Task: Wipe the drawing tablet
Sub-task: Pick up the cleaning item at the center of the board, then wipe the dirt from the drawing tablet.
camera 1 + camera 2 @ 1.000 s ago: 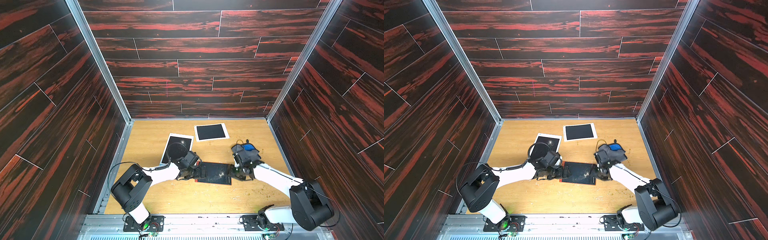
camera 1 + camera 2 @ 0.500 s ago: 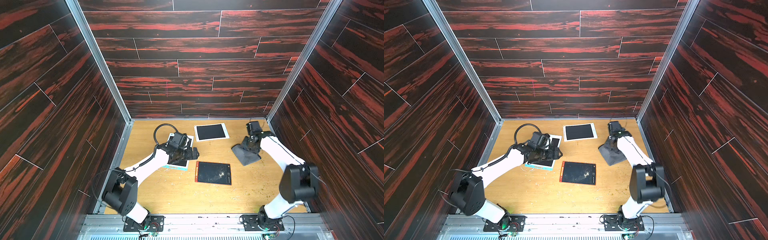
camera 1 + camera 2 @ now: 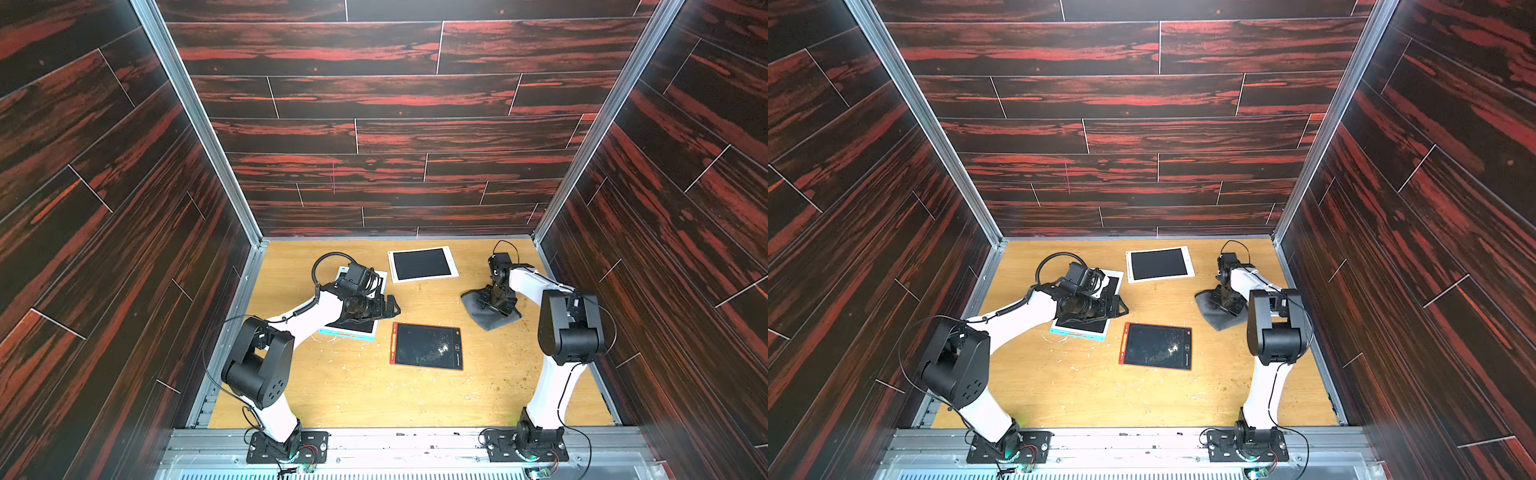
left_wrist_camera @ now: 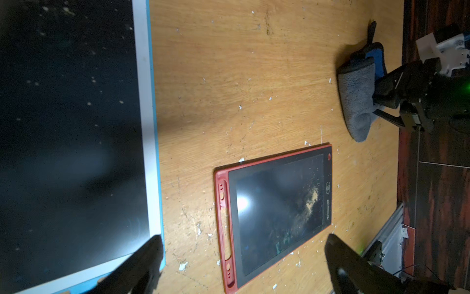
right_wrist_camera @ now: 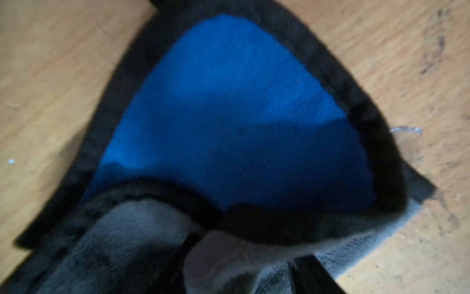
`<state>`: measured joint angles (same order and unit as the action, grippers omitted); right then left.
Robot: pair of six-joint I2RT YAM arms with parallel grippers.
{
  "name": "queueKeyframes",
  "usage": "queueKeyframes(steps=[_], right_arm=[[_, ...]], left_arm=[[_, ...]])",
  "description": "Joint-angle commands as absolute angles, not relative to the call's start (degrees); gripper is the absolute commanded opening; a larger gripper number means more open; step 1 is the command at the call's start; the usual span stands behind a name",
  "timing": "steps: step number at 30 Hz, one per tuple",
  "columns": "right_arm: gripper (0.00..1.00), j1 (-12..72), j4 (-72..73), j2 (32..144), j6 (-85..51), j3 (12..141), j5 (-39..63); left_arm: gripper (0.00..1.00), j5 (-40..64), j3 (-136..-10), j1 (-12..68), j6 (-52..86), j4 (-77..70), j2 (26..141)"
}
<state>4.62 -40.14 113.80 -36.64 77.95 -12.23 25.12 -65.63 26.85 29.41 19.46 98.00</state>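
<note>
The drawing tablet (image 3: pixel 427 346) (image 3: pixel 1156 345), red-framed with a dark screen, lies flat mid-table. The left wrist view shows pale smudges and crumbs on the tablet's screen (image 4: pixel 277 211). My left gripper (image 3: pixel 388 307) (image 3: pixel 1119 309) (image 4: pixel 243 244) hovers open to the tablet's left, nothing between its fingers. At the back right, my right gripper (image 3: pixel 492 305) (image 3: pixel 1225 303) (image 5: pixel 244 257) presses down on a grey cloth (image 3: pixel 494 322) (image 3: pixel 1223 322) resting on the table. Its jaws pinch a fold of that cloth (image 5: pixel 142 229), whose inner side is blue.
A white-and-blue-edged tablet (image 3: pixel 353 330) (image 4: pixel 147 127) lies under my left arm. A white-framed tablet (image 3: pixel 422 264) (image 3: pixel 1158 264) sits at the back. White crumbs dot the wooden table (image 3: pixel 353 386). Dark walls close three sides; a metal rail (image 3: pixel 395 440) runs along the front.
A second ago both grippers were at the red tablet. The left has pulled back over the blue-edged tablet, the right has moved to the cloth at the back right. Little has moved since half a second ago.
</note>
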Motion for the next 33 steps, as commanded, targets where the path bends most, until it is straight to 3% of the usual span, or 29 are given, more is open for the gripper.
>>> queueKeyframes(steps=[1, 3, 4, 5, 12, 20, 27, 33], right_arm=[[0.56, 4.8, -40.1, 116.0, -37.1, 74.2, -8.7], [0.50, 4.8, -39.5, 115.7, -36.3, 73.5, -8.7], [0.30, 4.8, -39.4, 115.5, -36.2, 73.4, -8.9], [0.00, 4.8, -39.7, 115.1, -36.5, 73.3, -9.5], [0.00, 6.1, -40.6, 105.1, -33.5, 76.8, -12.7], [0.00, 20.7, -48.6, 86.1, -30.6, 76.1, -23.3], [0.00, 32.8, -51.5, 79.8, -30.6, 74.6, -16.5], [0.00, 41.1, -45.5, 81.9, -30.4, 71.0, -10.8]], left_arm=[[1.00, 27.2, -63.9, 26.9, 30.5, 18.0, 96.3], [1.00, 27.9, -63.4, 26.9, 31.4, 17.0, 96.4], [1.00, 28.1, -63.1, 26.9, 31.8, 16.5, 96.5], [1.00, 28.1, -63.0, 26.9, 32.1, 16.3, 96.6], [1.00, 22.9, -62.1, 27.0, 31.0, 20.7, 96.3], [1.00, 21.7, -60.6, 27.0, 30.3, 23.0, 95.7], [0.99, 23.9, -58.8, 27.1, 31.9, 21.4, 96.7], [1.00, 18.4, -57.4, 27.6, 32.1, 21.5, 95.7]])
